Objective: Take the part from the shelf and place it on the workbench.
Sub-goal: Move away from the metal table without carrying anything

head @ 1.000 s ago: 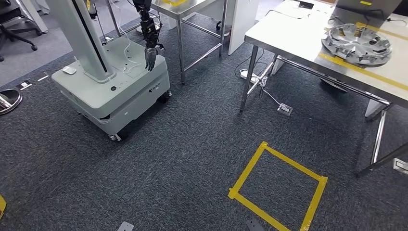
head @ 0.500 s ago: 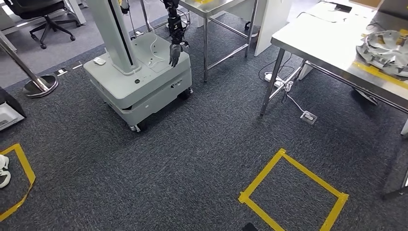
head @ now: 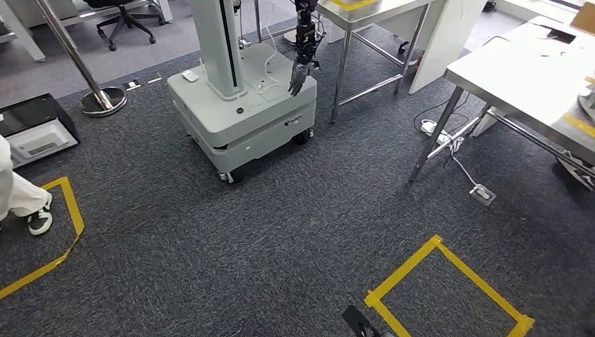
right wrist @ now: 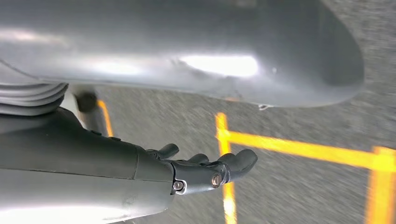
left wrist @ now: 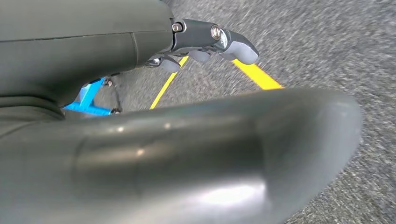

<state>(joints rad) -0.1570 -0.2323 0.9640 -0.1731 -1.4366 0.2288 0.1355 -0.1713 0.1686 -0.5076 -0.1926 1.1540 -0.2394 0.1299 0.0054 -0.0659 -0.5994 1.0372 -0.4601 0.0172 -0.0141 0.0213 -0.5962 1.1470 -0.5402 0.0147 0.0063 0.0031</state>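
Over carpet (head: pixel 281 232), left fingers (left wrist: pixel 233 44) and right fingers (right wrist: pixel 238 161) dangle.

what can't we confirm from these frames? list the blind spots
- Part: head view, cut off by the right edge of the view; shape unreadable.
- Shelf: not identifiable.
- Left hand: left wrist view, fingertips show over carpet, the rest hidden behind a grey cover; holding nothing visible.
- Right hand: right wrist view, fingers partly hidden by its own body.
- Floor tape: motion-blurred.
- Person: head view, cut off by the left edge.
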